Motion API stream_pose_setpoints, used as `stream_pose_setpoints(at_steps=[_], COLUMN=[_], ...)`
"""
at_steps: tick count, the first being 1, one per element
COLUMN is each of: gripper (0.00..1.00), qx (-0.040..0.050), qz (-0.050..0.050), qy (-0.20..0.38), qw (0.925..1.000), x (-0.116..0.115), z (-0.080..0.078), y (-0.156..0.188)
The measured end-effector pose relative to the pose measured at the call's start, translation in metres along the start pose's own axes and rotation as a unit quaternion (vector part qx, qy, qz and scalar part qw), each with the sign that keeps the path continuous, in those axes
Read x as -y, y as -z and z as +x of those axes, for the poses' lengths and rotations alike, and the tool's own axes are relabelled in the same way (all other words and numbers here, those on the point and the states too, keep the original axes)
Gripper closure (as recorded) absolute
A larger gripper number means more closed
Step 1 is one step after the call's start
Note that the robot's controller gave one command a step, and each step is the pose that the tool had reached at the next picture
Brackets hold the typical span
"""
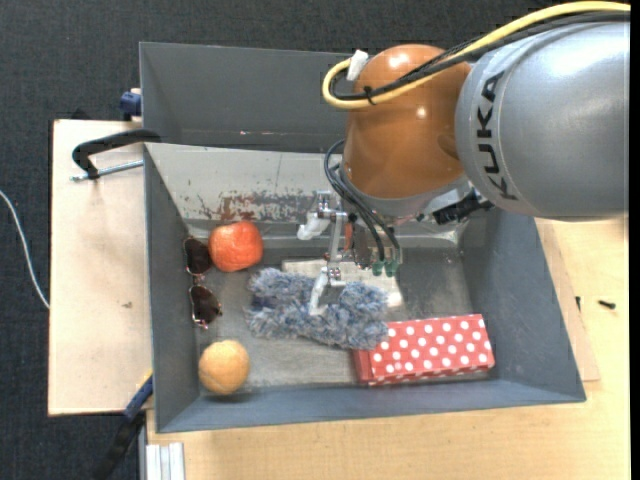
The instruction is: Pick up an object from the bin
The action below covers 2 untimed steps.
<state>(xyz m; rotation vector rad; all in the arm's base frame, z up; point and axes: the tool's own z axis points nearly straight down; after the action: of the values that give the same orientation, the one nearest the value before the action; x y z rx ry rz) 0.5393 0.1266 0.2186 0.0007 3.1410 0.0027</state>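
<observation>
at the far left of the grey bin (pixel 240 93), a pair of dark sunglasses (pixel 200 286) is lying along the left wall. just to their right, in the upper left of the floor, an orange-red ball (pixel 236 246) is sitting close to the top lens. below them, in the lower left corner, a yellow-orange ball (pixel 223 366) is resting on its own, apart from the rest.

moving to the middle of the frame, a blue-grey fuzzy cloth (pixel 290 313) is sprawling across the bin floor. a pale flat thing (pixel 298 266) is peeking out from under its upper edge. the gripper (pixel 328 290) is reaching straight down onto the upper middle of this cloth, and its tip is seeming to sink into the fuzz. from where i am standing, i cannot tell whether it is open or closed.

to the lower right, a red box (pixel 430 348) with white dots is lying flat, touching the cloth's right end. above it all, the orange cover (pixel 400 118) and the silver arm (pixel 550 108) are coming in from the upper right of the frame.
</observation>
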Motion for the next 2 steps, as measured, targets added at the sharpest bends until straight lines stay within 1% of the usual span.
stream_pose_setpoints(at_steps=[1,2], gripper=[0.0,0.0], qx=[0.0,0.0047], qz=[0.0,-0.001], qy=[0.0,0.015], qw=[1.0,0.9999], x=[0.0,-0.001], z=[0.0,0.005], y=[0.0,-0.035])
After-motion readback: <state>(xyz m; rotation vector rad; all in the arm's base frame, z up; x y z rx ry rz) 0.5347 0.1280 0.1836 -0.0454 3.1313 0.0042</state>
